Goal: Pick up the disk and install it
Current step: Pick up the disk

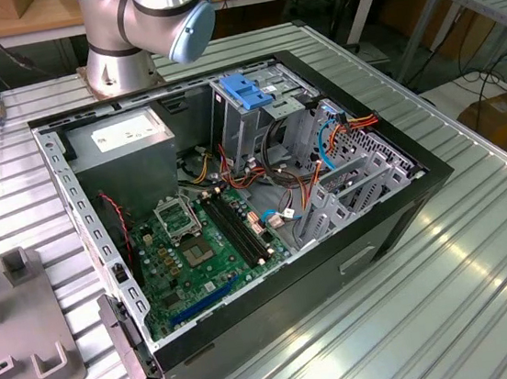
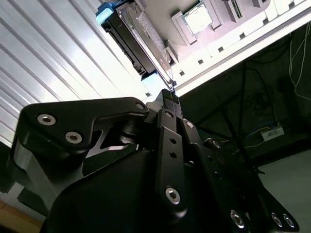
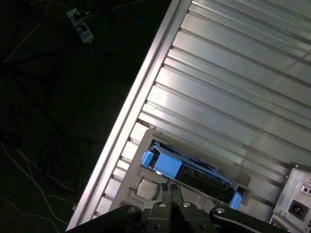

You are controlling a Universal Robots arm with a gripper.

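The gripper [image 3: 171,187] hung close to the disk [image 3: 187,171] without touching it, its fingers pressed together and holding nothing. The disk sat in a grey holder [image 3: 141,175] near the edge of the ribbed metal table [image 3: 233,73]. In the exterior view, the computer case [image 1: 236,201] lay open.

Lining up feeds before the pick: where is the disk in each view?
First wrist view: disk on the grey holder, just beyond the end effector.
Second wrist view: disk ahead of the end effector, same holder.
Exterior view: grey holder, at the exterior view's left edge.
Shared landmark: the ribbed table.
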